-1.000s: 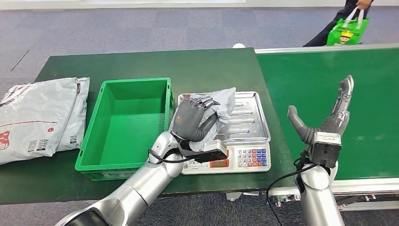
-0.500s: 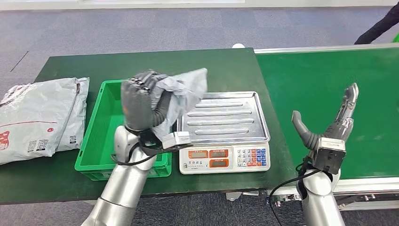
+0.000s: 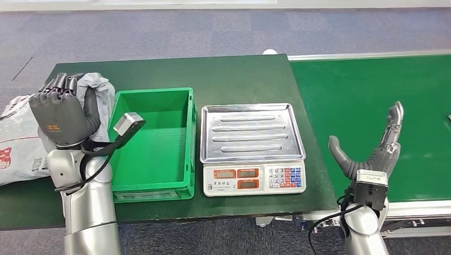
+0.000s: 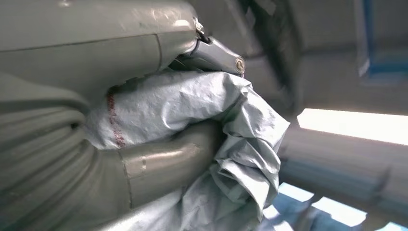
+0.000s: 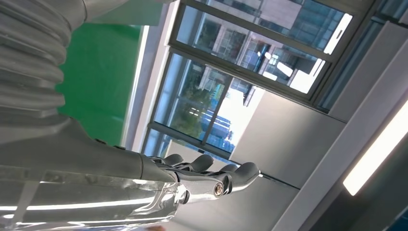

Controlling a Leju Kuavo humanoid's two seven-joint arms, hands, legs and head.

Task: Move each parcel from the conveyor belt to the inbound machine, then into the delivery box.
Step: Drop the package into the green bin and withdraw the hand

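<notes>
Head view: high, facing forward and down over table [image 3: 239, 74] and belt [image 3: 367, 90] | left wrist: tight behind left hand [image 4: 72, 120] gripping parcel [image 4: 202, 115], both shared with head | right wrist: tilted up past right hand [image 5: 211, 178] toward windows [image 5: 231, 96]

The crate [image 3: 151, 143] is sitting just left of the scale [image 3: 252, 146]; the conveyor belt [image 3: 367, 95] is lying right of the scale, and parcels [image 3: 24, 138] are lying left of the crate.

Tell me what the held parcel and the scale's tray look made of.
The parcel in the left hand looks like thin grey plastic mailer film: matte, heavily crumpled. The scale's tray looks like stainless steel: bright, reflective, with pressed ribs. Both judged by look only.
</notes>
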